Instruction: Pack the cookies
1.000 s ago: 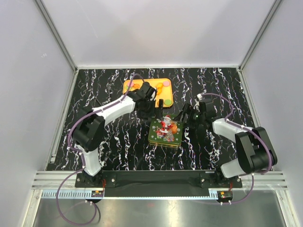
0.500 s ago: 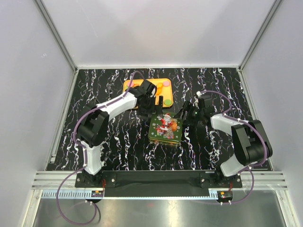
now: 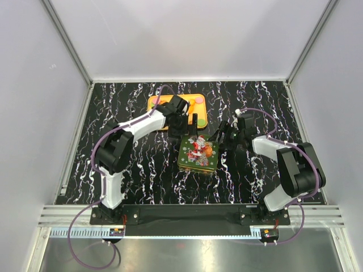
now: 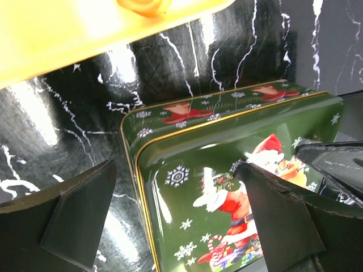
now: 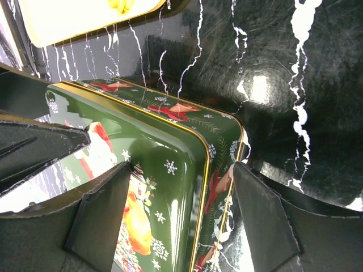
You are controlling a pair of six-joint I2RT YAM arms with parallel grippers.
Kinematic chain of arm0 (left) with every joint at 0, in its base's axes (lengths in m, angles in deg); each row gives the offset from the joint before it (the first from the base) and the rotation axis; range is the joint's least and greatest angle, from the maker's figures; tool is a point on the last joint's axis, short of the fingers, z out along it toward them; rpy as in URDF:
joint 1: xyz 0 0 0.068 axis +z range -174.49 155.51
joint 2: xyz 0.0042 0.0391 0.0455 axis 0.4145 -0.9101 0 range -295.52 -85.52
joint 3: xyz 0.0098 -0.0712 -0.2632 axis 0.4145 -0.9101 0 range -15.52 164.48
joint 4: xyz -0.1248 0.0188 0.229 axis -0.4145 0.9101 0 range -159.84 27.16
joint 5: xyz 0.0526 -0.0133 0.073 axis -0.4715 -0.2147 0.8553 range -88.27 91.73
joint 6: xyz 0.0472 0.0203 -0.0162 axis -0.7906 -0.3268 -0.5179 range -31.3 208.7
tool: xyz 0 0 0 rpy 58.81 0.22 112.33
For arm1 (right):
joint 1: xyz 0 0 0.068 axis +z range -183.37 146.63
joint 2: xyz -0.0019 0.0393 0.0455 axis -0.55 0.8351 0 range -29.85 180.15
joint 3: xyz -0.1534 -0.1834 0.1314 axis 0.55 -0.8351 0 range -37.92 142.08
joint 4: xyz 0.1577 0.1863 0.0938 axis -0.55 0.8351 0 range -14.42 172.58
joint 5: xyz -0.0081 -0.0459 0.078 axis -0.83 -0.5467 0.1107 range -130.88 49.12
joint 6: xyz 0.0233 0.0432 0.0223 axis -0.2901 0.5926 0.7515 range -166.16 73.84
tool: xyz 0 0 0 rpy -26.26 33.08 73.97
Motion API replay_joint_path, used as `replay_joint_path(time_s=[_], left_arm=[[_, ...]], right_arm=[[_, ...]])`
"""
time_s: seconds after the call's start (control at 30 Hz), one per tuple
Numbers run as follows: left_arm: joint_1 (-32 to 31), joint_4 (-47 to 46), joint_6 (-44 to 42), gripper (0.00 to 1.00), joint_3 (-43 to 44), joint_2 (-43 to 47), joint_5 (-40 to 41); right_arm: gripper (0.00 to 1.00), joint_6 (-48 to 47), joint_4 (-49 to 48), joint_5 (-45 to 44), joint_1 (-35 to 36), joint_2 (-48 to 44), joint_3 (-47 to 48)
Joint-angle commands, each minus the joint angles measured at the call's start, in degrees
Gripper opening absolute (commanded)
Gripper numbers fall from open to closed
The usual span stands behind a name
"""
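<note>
The cookies (image 3: 199, 100) are small pink, green and orange discs lying on the orange tray (image 3: 154, 102) at the back. One orange cookie (image 4: 142, 5) shows at the top of the left wrist view. A green Christmas tin (image 3: 198, 156) with its lid on sits in the middle. My left gripper (image 3: 188, 131) is open at the tin's far left corner, one finger (image 4: 74, 221) off the tin and the other over the lid (image 4: 187, 170). My right gripper (image 5: 181, 221) is open astride the tin's far right corner (image 5: 227, 136), with one finger (image 5: 266, 221) against the side wall.
The black marbled tabletop (image 3: 130, 164) surrounds the tin. White walls with metal posts close off the back and both sides. The two grippers stand close together over the tin, and each one's finger shows in the other's wrist view.
My right gripper has narrowed a little around the tin's corner and its wrist has shifted slightly toward the back. The left arm has edged toward the tin. The tin has stayed put.
</note>
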Motion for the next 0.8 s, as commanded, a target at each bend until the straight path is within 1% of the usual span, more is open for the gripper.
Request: replay_joint_path(time_s=[0.0,0.07,0.23,0.37,0.53,0.57,0.63,0.67,0.7,0.77], left_arm=[[0.7,-1.5,0.1,0.98,-2.9,-3.4,3.7],[0.7,-3.3,0.7,0.97,-4.5,-3.1,3.6],[0.7,-8.5,4.3,0.93,-11.8,-1.6,3.0],[0.6,-14.7,8.0,0.88,-18.3,-0.6,2.0],[-1.6,-20.5,14.5,0.81,-24.4,1.7,3.2],[-1.9,-23.2,15.8,0.79,-27.1,2.2,3.0],[-3.2,-27.4,19.7,0.76,-29.7,4.0,3.0],[-4.0,-28.2,20.8,0.74,-31.4,4.4,3.1],[-5.4,-28.9,22.5,0.71,-31.7,4.7,3.3],[-7.0,-30.1,24.0,0.69,-32.3,5.5,4.4]], right_arm=[[0.8,-2.0,0.9,-0.4,-0.2,2.0,1.6],[0.79,-1.9,0.7,-0.1,-0.3,2.4,1.5],[0.78,-1.4,-0.4,0.2,-0.2,2.5,0.5],[0.77,-1.4,-0.4,0.8,-0.1,3.4,1.1],[0.77,-1.7,1.3,0.6,0.2,4.4,3.4],[0.77,-2.0,1.6,0.5,0.2,4.5,3.8],[0.77,-2.3,2.7,0.2,0.3,4.6,4.9],[0.77,-2.6,2.9,0.2,0.2,4.8,5.4],[0.78,-2.7,3.0,0.3,0.2,5.3,6.4],[0.78,-3.2,4.9,0.7,0.2,5.8,7.5]])
